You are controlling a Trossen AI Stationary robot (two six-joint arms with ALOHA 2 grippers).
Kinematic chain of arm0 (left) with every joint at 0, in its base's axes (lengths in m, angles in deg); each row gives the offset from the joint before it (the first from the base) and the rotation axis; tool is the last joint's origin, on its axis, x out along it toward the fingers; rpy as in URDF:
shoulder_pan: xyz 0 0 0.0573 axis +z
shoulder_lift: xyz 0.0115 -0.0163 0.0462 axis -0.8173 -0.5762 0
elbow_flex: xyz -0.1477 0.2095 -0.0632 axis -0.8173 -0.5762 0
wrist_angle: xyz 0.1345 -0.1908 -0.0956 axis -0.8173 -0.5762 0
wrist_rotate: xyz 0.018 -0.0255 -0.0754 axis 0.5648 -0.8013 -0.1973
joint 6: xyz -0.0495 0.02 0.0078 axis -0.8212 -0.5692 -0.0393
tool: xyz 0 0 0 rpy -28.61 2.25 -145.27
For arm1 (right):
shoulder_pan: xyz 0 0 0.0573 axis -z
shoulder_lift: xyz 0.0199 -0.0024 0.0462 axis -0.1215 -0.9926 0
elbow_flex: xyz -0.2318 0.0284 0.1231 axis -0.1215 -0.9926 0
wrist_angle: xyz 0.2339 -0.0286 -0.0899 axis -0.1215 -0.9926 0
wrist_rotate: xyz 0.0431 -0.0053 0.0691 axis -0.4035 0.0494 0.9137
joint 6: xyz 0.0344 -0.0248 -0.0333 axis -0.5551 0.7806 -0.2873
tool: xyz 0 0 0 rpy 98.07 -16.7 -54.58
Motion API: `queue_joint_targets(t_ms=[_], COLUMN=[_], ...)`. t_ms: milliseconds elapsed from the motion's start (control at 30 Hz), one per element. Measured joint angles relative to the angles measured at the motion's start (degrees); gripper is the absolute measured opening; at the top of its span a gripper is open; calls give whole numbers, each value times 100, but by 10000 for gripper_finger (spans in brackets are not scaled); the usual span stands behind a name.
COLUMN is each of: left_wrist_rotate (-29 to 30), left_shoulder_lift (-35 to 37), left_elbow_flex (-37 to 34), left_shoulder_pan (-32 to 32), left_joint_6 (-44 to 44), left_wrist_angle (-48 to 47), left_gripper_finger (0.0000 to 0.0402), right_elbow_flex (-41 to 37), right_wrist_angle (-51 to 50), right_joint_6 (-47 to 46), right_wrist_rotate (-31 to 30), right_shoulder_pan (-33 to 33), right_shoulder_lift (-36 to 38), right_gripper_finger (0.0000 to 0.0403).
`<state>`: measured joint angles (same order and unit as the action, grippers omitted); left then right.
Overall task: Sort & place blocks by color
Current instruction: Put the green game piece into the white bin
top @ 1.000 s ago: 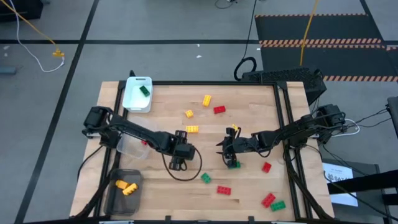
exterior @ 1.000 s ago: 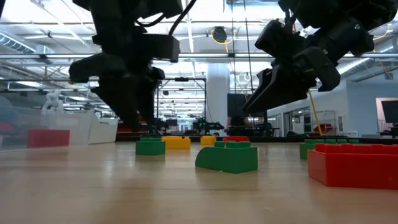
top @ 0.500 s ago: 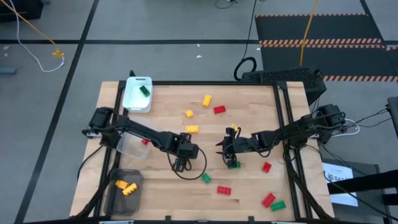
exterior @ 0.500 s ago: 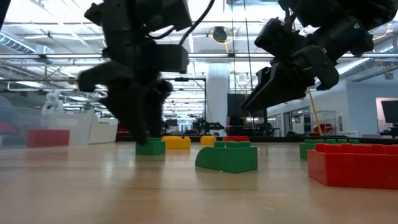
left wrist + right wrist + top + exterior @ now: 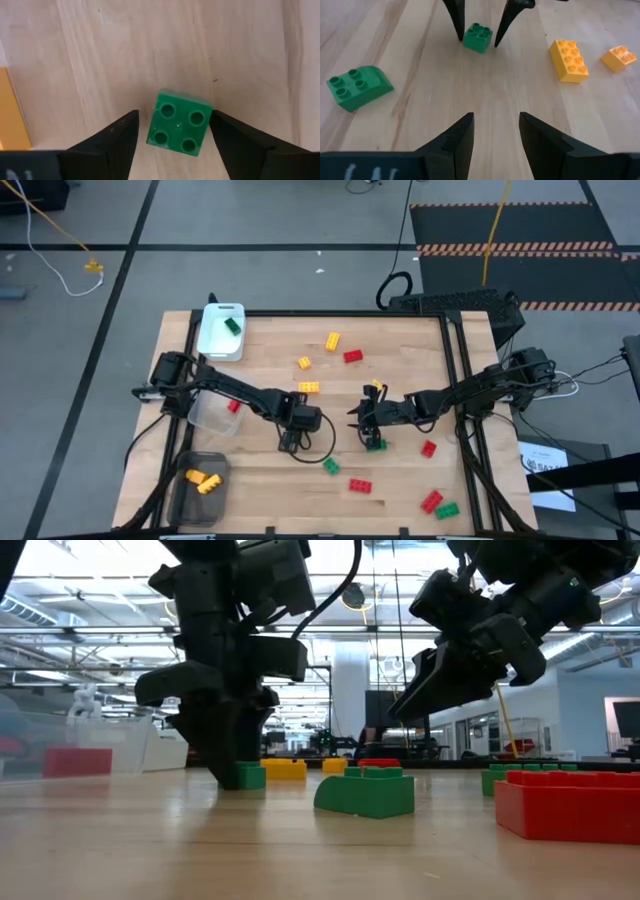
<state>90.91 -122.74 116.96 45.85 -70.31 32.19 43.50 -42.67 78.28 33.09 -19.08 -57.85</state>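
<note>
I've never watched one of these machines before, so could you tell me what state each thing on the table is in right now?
left gripper: open, straddling a green block.
green block: upright on the table, not lifted.
right gripper: open, empty, hovering.
white tray: holds one green block.
dark tray: holds yellow blocks.

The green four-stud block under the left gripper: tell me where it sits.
The green block lies on the wooden table near its middle, between the open fingers of the left gripper, untouched, with the right gripper opposite.
</note>
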Motion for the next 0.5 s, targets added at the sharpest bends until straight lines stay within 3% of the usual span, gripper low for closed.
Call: queue_joint_targets(t_ms=[200, 500], left_wrist_rotate=[-22, -18], left_shoulder_lift=[146, 779], left_elbow_flex=[-15, -15], left_shoulder_pan=[48, 366], left_joint_6=[-363, -1040], left_wrist_angle=[-58, -815], left_gripper_finger=[137, 138], right_elbow_flex=[0, 0], right_wrist_angle=[3, 1], right_joint_6=[45, 43], right_wrist_rotate=[-1, -1], right_shoulder_pan=[0, 1], right_shoulder_lift=[0, 0], right_gripper_finger=[151, 151])
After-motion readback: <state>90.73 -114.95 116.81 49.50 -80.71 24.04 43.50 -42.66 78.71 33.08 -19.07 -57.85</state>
